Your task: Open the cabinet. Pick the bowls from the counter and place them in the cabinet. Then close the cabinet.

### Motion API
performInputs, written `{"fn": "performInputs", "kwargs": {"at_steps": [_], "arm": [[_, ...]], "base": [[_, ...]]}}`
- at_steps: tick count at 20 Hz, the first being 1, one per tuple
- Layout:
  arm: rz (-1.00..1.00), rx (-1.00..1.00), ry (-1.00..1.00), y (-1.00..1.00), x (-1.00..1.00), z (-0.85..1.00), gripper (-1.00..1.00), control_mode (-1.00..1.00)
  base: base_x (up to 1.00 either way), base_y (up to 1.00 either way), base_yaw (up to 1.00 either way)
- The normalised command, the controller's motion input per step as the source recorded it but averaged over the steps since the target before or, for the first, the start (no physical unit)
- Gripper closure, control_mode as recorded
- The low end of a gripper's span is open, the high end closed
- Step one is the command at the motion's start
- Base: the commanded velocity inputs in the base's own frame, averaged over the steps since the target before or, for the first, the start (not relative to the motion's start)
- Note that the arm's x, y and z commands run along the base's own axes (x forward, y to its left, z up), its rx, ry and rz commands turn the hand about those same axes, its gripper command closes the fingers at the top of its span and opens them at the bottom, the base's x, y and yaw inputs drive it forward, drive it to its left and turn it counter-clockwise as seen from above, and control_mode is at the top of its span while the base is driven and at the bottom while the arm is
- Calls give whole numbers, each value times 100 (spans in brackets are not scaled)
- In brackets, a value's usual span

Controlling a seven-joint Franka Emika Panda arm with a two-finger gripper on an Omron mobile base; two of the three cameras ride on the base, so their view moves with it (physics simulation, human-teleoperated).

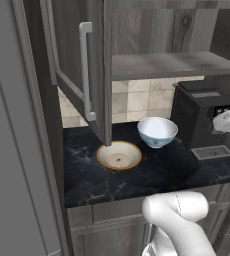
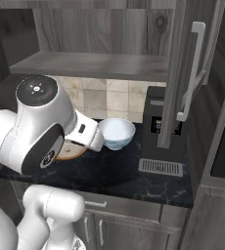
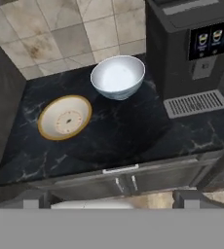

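Left base view shows you the cabinet (image 1: 137, 35) with its doors swung out, bar handles running vertically, wooden shelf bare. Below it, the black bench (image 1: 152, 170) carries a coffee machine (image 3: 192, 44) at the right. Both bowls sit upright, mouths up: the cream bowl (image 3: 65, 117) left, the white bowl (image 3: 118, 76) nearer the backsplash, apart. Your gripper (image 3: 111, 200) hangs above the bench edge, jaws spread wide, holding nothing.

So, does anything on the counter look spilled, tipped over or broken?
Nothing stands out. The white bowl and the cream bowl both sit upright and apart on the counter, beside the coffee machine. No spill shows.
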Motion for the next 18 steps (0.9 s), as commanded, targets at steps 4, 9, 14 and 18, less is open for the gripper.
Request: {"fn": "performInputs", "kwargs": {"at_steps": [4,9,14,18], "arm": [[-17,20,0,24,-4,-25,-100,-100],[-4,5,0,3,2,0,-100,-100],[-8,0,1,3,30,-10,-100,-100],[-14,0,5,0,39,-11,-100,-100]], "base": [[0,0,0],[0,0,0],[0,0,0],[0,0,0]]}}
